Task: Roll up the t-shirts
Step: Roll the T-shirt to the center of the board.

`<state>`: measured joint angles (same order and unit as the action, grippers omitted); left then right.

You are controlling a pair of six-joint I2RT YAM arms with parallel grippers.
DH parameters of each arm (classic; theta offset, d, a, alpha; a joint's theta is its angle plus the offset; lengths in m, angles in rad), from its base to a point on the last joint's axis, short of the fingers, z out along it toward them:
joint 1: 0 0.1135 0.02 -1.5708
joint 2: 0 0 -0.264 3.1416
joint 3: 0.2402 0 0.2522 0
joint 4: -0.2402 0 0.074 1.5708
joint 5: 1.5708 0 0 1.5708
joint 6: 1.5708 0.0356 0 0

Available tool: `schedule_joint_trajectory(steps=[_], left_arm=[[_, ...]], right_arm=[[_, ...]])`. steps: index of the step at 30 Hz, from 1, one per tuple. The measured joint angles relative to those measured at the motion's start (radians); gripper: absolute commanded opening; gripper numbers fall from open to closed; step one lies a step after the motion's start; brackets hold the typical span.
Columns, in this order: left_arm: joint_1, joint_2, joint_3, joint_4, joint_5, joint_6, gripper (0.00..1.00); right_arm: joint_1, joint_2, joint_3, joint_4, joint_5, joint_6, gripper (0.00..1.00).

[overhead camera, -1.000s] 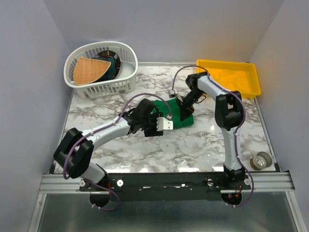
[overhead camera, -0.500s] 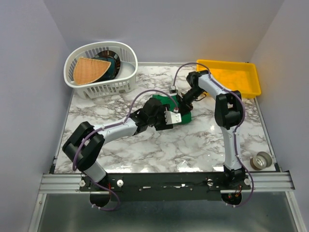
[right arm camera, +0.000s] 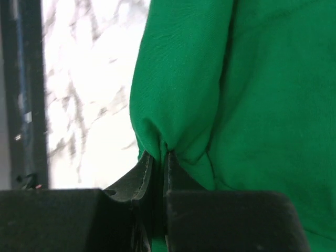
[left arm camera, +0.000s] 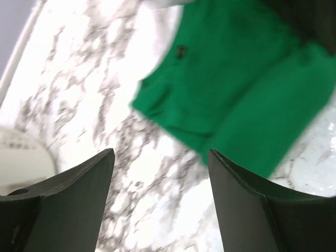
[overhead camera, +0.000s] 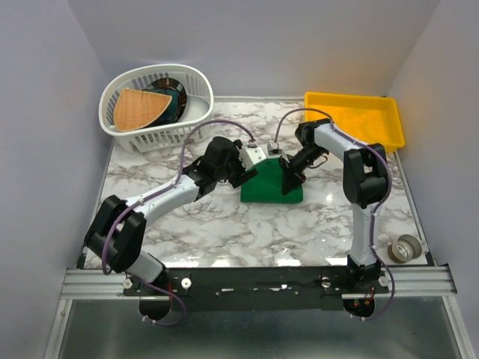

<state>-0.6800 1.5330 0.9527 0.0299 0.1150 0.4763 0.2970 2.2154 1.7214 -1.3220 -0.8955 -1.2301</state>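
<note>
One green t-shirt (overhead camera: 269, 187) lies folded mid-way up the table (overhead camera: 224, 224); the right gripper (right arm camera: 156, 164) pinches its three-o'clock edge, presumably to anchor it; the left gripper (left arm camera: 160, 153) hovers at ten o'clock, jaws wide, empty.

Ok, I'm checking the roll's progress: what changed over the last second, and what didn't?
The left gripper swung from the t-shirt's near side round to its far left corner, fingers wide apart, holding nothing. More of the t-shirt now lies uncovered. The right gripper stayed pinched on the fabric; basket, yellow tray and tape roll stayed put.
</note>
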Motion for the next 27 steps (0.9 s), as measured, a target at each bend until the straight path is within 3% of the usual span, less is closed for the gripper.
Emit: schedule_joint_trajectory(steps=[6,12,17,27], left_arm=[[0.143,-0.069,0.082,-0.156,0.191,-0.043,0.85],[0.152,-0.009,0.113,-0.287,0.453,-0.002,0.85],[0.148,0.114,0.142,-0.378,0.659,0.014,0.86],[0.148,0.18,0.185,-0.421,0.784,0.034,0.87]], right_arm=[[0.014,-0.306,-0.329,0.169,0.096,0.013,0.06],[0.039,-0.495,-0.56,0.429,0.189,0.009,0.06],[0.063,-0.558,-0.665,0.565,0.224,-0.008,0.06],[0.089,-0.581,-0.668,0.618,0.232,-0.002,0.06]])
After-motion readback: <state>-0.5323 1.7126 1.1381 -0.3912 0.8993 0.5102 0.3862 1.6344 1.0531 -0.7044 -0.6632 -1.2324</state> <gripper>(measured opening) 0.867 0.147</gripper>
